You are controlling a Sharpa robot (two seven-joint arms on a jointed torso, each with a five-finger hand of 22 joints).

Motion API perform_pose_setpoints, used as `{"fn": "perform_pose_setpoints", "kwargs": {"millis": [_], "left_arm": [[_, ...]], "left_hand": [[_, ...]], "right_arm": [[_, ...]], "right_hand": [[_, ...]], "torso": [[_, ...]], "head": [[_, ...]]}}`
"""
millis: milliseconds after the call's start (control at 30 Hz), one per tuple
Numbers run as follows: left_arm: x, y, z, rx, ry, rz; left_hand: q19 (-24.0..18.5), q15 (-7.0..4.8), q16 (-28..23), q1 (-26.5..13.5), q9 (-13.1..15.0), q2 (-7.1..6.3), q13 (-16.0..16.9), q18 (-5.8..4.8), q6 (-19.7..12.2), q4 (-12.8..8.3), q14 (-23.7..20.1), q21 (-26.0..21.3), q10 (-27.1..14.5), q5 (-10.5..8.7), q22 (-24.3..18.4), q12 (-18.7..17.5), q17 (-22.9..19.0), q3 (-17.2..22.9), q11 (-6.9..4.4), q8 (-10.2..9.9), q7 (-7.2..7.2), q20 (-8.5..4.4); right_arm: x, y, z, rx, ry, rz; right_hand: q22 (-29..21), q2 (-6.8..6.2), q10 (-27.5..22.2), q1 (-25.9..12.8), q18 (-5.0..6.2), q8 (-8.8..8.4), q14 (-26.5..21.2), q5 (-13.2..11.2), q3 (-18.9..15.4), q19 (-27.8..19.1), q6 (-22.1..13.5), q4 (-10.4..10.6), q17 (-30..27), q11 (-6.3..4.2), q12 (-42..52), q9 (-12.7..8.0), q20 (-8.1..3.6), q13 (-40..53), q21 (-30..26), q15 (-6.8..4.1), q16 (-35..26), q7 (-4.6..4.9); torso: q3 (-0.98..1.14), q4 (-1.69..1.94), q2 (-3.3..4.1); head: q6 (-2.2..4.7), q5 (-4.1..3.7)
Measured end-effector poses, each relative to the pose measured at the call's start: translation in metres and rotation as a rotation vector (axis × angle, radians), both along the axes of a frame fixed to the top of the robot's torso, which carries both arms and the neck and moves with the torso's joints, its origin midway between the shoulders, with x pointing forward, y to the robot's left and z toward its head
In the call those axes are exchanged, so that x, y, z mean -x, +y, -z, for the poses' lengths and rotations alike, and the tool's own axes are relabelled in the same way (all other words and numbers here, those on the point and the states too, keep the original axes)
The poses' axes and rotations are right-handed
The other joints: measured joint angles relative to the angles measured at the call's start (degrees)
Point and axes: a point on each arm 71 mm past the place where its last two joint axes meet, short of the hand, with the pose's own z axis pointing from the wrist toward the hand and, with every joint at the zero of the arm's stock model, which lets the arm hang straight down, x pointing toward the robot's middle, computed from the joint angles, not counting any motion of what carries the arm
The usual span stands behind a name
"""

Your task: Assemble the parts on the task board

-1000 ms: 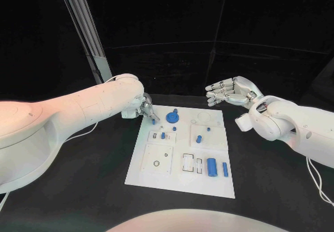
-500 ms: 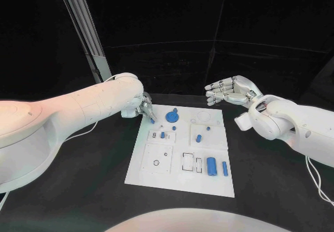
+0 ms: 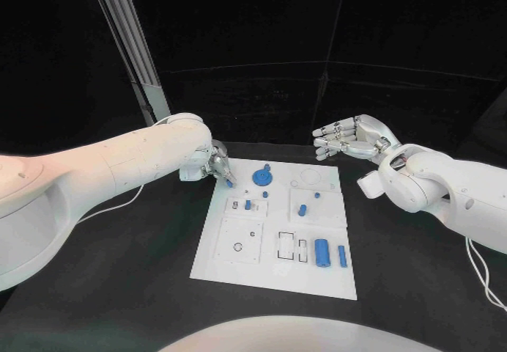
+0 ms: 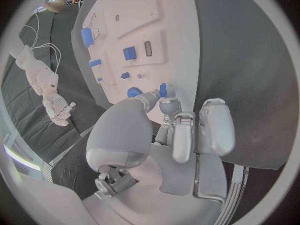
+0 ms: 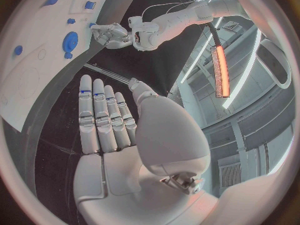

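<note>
Early stage: left hand (image 3: 217,166) pinches a small blue peg (image 4: 162,90) over the far left corner of the white rectangular task board (image 3: 317,279); other blue parts (image 3: 321,250) lie loose. Right hand (image 3: 349,137) released, off the far edge

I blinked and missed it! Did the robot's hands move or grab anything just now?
The left hand, pinching a small blue part in its fingers, drew slightly back towards the task board's far left corner. The right hand stayed raised and open beyond the board, and the other blue parts did not move.
</note>
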Motion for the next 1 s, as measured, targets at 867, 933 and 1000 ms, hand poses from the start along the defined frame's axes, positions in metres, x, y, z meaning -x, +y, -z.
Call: {"fn": "perform_pose_setpoints", "kwargs": {"millis": [867,933,1000], "left_arm": [[0.063,-0.003,0.006,0.110,-0.158,0.048],[0.067,-0.003,0.008,0.110,-0.164,0.052],[0.069,-0.004,0.009,0.110,-0.168,0.055]], "left_hand": [[0.0,0.01,0.0,-2.3,1.1,-1.88,1.7,0.01,-0.3,-0.9,0.0,0.4,1.0,-0.07,1.2,1.0,0.0,3.8,-0.16,1.8,-0.10,0.01],[0.0,0.00,0.0,-2.4,1.1,-1.89,1.7,0.00,-0.2,-0.9,0.0,0.4,1.4,-0.08,1.2,1.0,0.0,3.8,-0.48,1.8,-0.21,0.01],[0.0,0.01,0.0,-2.5,1.1,-2.07,1.7,0.01,-0.2,-1.0,0.0,0.4,1.4,-0.08,1.2,1.0,0.0,3.8,-0.49,1.8,-0.24,0.01]], "right_arm": [[-0.002,-0.005,0.001,0.006,0.002,0.010],[-0.002,-0.006,0.002,0.006,0.003,0.011],[-0.002,-0.006,0.002,0.007,0.003,0.011]], "right_hand": [[0.0,0.00,0.0,0.0,0.00,0.00,-0.2,0.0,0.0,0.0,0.0,0.0,-0.1,0.00,0.0,0.0,0.00,0.0,-0.2,-0.21,0.0,0.00],[0.0,0.00,0.0,0.0,0.00,0.00,-0.2,0.0,0.0,0.0,0.0,0.0,-0.1,0.00,0.0,0.0,0.00,0.0,-0.2,-0.21,0.0,0.00],[0.0,0.00,0.0,0.0,0.00,0.00,-0.2,0.0,0.0,0.0,0.0,0.0,-0.1,0.01,0.0,0.0,0.00,0.0,-0.2,-0.21,0.0,0.00]], "torso": [[0.04,0.47,-0.37],[0.03,0.47,-0.36],[0.01,0.46,-0.36]], "head": [[-0.10,0.03],[-0.12,0.04],[-0.15,0.08]]}}
